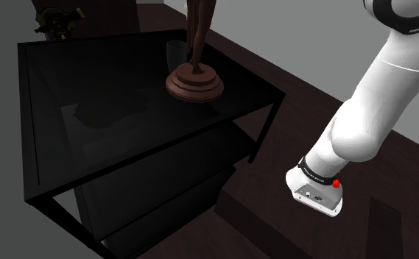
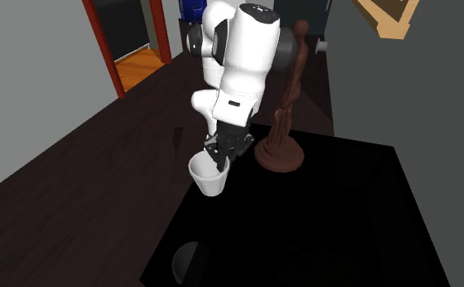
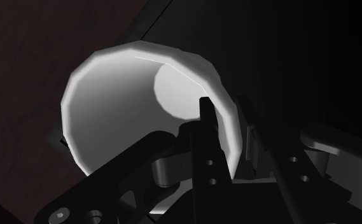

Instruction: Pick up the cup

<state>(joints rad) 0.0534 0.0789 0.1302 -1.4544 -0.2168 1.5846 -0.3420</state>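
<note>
The gripper (image 2: 221,161) clamps the rim of a smooth, round white cup (image 2: 208,179), near a brown statue (image 2: 280,152) on a glassy black table (image 2: 344,228).

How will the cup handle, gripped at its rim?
The cup looks rigid, so its wall likely won't buckle. Pinched on one side of the rim by the gripper, it may tilt when lifted. Its smooth wall could slip.

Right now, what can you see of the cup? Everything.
The cup is plain white, round, tapering toward its base, no handle showing, upright and empty. It is in the air above the edge of the black table, higher than the base of the brown statue. The gripper clasps its wall, one finger inside, one outside. It is clear of the surface.
</note>
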